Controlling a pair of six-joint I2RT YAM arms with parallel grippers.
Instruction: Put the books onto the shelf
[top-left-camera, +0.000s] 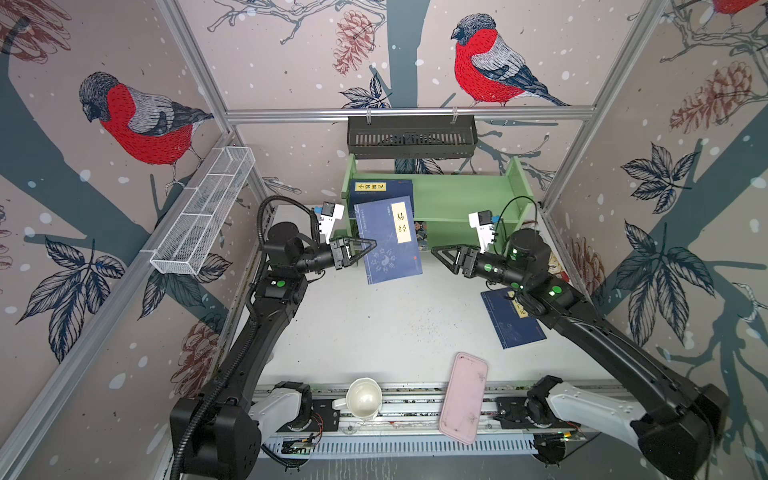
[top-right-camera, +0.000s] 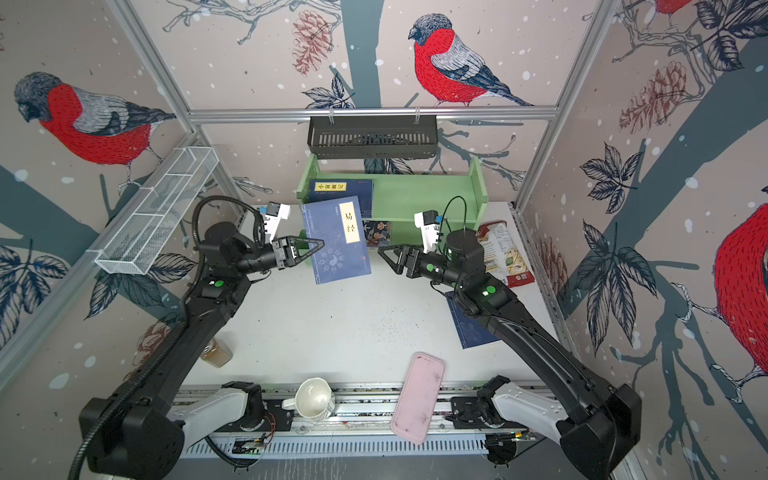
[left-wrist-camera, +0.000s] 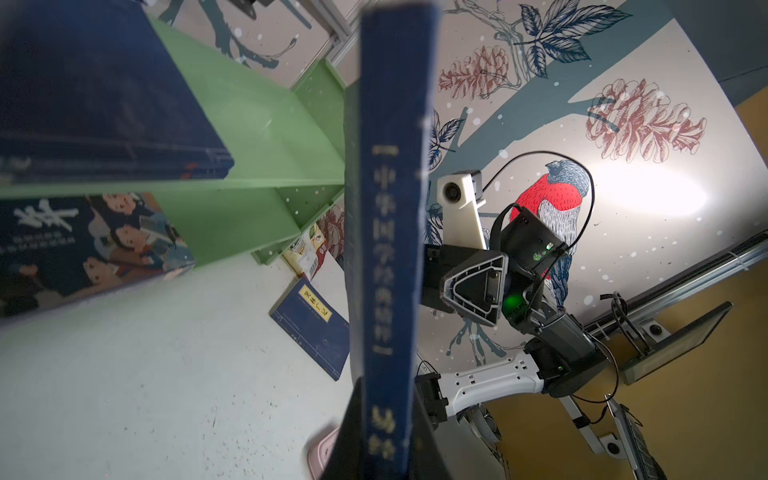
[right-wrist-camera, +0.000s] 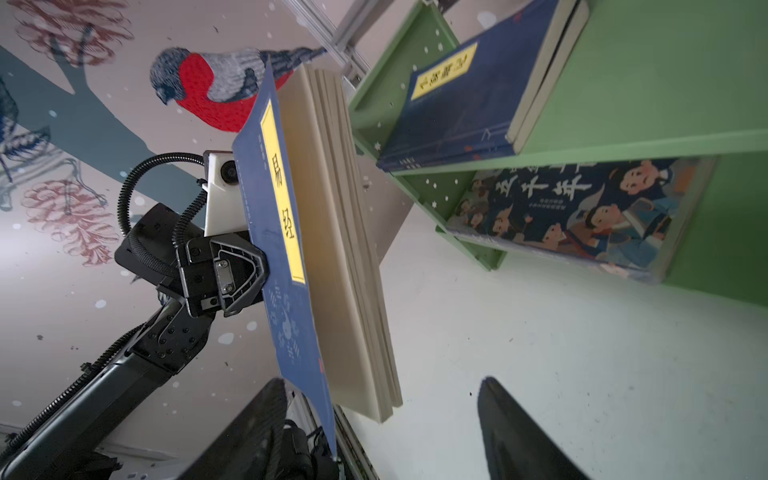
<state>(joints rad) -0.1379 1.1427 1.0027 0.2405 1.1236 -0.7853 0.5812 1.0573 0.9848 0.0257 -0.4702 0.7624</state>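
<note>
A navy book with a yellow label hangs tilted in front of the green shelf. My left gripper is shut on its spine edge. My right gripper stands open just right of the book's free edge, holding nothing. Two stacked navy books lie on the upper tier. The cartoon book lies on the lower tier. Another navy book lies on the table under my right arm.
A pink tray and a white mug sit at the front edge. A black slotted basket hangs above the shelf, and a white mesh basket on the left wall. A snack bag lies right of the shelf, a jar at the left.
</note>
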